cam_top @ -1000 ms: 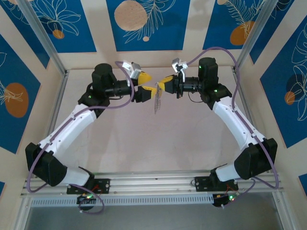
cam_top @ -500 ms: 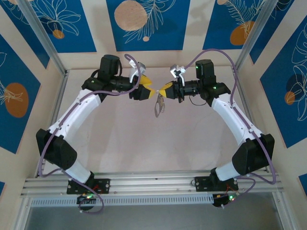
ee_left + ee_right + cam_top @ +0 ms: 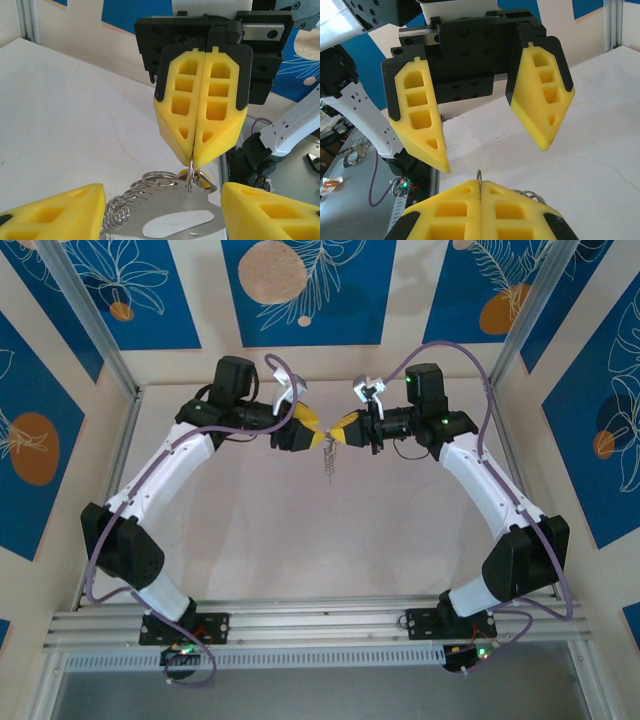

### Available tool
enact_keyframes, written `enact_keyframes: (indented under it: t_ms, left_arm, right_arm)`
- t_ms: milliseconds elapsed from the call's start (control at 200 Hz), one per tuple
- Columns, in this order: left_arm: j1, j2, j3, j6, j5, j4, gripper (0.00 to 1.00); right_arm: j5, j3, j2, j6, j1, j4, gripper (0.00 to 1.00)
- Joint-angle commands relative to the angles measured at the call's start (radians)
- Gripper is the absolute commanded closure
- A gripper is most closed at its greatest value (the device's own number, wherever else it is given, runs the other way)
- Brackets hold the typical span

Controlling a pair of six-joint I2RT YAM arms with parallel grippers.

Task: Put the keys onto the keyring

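Note:
The keyring (image 3: 328,456) (image 3: 175,212), a grey metal loop with a row of wire coils (image 3: 117,212) along one side, hangs in the air over the back of the table. My right gripper (image 3: 341,429) (image 3: 198,159) (image 3: 480,184) is shut on a thin wire ring (image 3: 190,176) at its top end. A small yellow-gold key head (image 3: 200,178) shows just behind that ring. Facing it tip to tip, my left gripper (image 3: 312,428) (image 3: 163,200) is open. Its fingers (image 3: 422,125) stand on either side of the keyring's upper part.
The pale table (image 3: 330,540) lies below both grippers. An aluminium rail (image 3: 320,612) runs along the near edge, and metal posts (image 3: 95,330) rise at the back corners. Blue patterned panels (image 3: 300,290) close off the back and sides.
My left gripper has come down and its jaws have narrowed around the keyring. The hanging keyring has turned more edge-on. The right gripper stays shut.

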Motion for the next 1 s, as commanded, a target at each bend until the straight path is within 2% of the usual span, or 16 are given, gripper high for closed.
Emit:
enact_keyframes:
  t_ms: [0, 180, 395, 550, 675, 745, 815, 910, 995]
  left_arm:
    - [-0.016, 0.024, 0.045, 0.002, 0.037, -0.003, 0.38]
    - [-0.031, 0.044, 0.064, 0.003, 0.041, -0.004, 0.39]
    - [-0.040, 0.057, 0.077, 0.016, 0.053, -0.023, 0.58]
    - [-0.044, 0.053, 0.070, 0.016, 0.055, -0.015, 0.77]
    - [-0.046, 0.040, 0.051, -0.009, 0.058, 0.029, 1.00]
    - [-0.046, 0.022, 0.022, -0.046, 0.059, 0.091, 1.00]
    - [-0.045, -0.008, -0.032, -0.106, 0.048, 0.197, 1.00]
    - [-0.045, -0.049, -0.110, -0.209, 0.033, 0.352, 1.00]
    - [-0.046, -0.080, -0.176, -0.294, 0.006, 0.484, 1.00]
  right_arm:
    - [-0.044, 0.035, 0.008, -0.002, 0.008, 0.009, 1.00]
    - [-0.044, 0.034, 0.008, 0.004, 0.012, 0.018, 1.00]
    - [-0.038, 0.031, 0.011, 0.007, 0.012, 0.026, 1.00]
    - [-0.036, 0.031, 0.010, 0.009, 0.011, 0.030, 1.00]
    - [-0.025, 0.031, 0.007, 0.021, 0.009, 0.034, 1.00]
    - [-0.022, 0.004, -0.013, 0.071, -0.009, 0.095, 0.77]
    - [-0.016, -0.063, -0.061, 0.160, -0.044, 0.207, 0.64]
    - [-0.015, -0.187, -0.137, 0.304, -0.093, 0.402, 0.59]
    - [0.050, -0.300, -0.207, 0.410, -0.110, 0.537, 0.58]
